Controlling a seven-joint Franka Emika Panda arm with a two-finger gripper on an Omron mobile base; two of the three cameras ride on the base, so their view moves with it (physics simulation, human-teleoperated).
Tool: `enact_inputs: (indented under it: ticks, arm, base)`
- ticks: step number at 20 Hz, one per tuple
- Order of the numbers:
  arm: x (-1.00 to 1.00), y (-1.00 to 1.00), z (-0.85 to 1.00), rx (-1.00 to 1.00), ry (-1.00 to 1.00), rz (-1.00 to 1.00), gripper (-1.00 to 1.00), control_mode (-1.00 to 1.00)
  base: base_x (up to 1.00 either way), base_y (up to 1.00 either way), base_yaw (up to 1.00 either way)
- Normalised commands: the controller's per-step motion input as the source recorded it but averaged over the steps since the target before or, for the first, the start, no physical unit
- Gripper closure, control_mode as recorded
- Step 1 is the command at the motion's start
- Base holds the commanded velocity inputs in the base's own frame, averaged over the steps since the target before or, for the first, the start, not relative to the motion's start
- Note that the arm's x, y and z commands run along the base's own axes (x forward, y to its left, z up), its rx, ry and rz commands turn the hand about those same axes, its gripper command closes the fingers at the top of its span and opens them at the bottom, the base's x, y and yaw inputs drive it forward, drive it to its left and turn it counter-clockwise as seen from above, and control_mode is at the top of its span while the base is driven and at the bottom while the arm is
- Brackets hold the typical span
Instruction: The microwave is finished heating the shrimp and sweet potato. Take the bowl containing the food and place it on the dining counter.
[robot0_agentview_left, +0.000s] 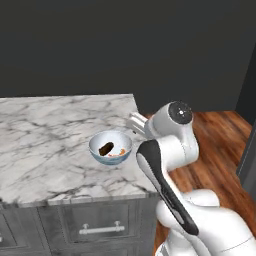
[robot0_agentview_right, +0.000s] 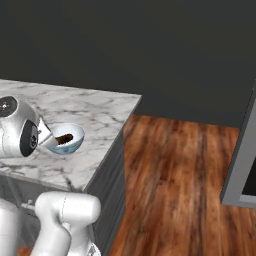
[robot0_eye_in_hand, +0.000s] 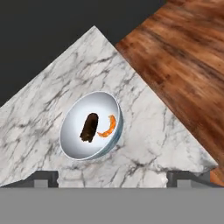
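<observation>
The bowl (robot0_eye_in_hand: 91, 127) sits on the dining counter (robot0_agentview_left: 45, 145), near the corner closest to the wood floor (robot0_agentview_right: 185, 175). Inside it lie the sweet potato (robot0_eye_in_hand: 89, 127), a dark oblong chunk, and just beside it the shrimp (robot0_eye_in_hand: 108, 127), a small orange curl. From the right base view the shrimp can't be made out; only the brown chunk shows over the bowl's rim. From the left base view the arm's white wrist crowds the bowl's right side and covers part of the gripper, though its fingers still show. In the hand view the gripper (robot0_eye_in_hand: 112, 178) shows only as two dark finger tips (robot0_eye_in_hand: 43, 178) at the bottom, set wide apart with bare marble between them and the bowl clear above them, so it has hold of nothing. Below the slab, grey drawers with a bar handle (robot0_agentview_left: 101, 229) are partly cut off by the frame edge.
</observation>
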Motion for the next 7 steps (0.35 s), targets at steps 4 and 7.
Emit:
enact_inputs:
  ticks: [4, 7]
  arm:
    - [-0.72, -0.12, 0.08, 0.03, -0.40, 0.01, -1.00, -1.00]
    - [0.00, 0.04, 0.00, -0.02, 0.03, 0.00, -1.00, -1.00]
  base:
    - [0.00, 0.00, 0.00]
    - [0.00, 0.00, 0.00]
